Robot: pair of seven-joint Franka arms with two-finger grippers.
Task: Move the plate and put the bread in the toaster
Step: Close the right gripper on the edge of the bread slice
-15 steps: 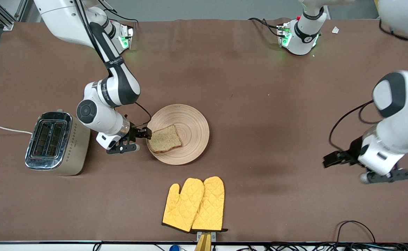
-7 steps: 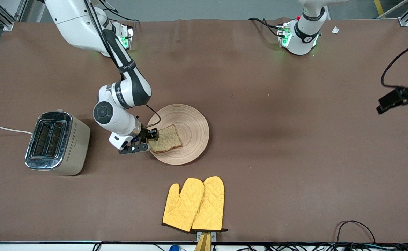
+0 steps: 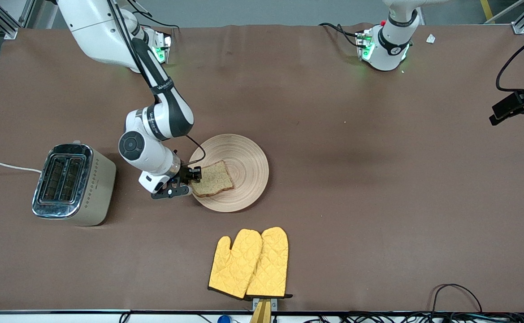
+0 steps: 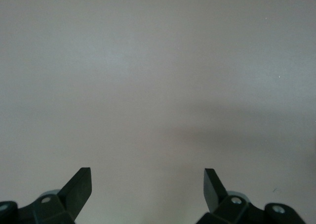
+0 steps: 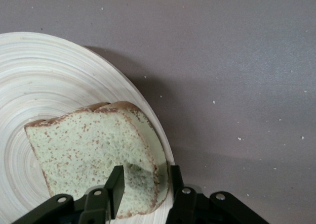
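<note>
Since a second ago the right tool (image 3: 193, 176) has been closing at the edge of the bread (image 3: 212, 179), and the left arm has swung up and away to the bench's edge at its own end. The right tool's fingers (image 5: 117, 184) now straddle the slice's crust, still closing and not yet gripping it.

The bread is a brown, speckled slice with a darker crust and a rounded top, lying on the pale wooden plate, on the part toward the toaster (image 3: 71, 184). The toaster stands toward the right arm's end of the bench (image 3: 333, 112), both slots empty, apart from the plate.

The right wrist view shows the tool itself — in the front view it is only a dark blur at the slice's edge. The left wrist view shows the left tool (image 4: 148, 184) spread wide over bare bench, holding nothing. Yellow oven mitts (image 3: 249, 262) lie nearer the front camera than the plate.
</note>
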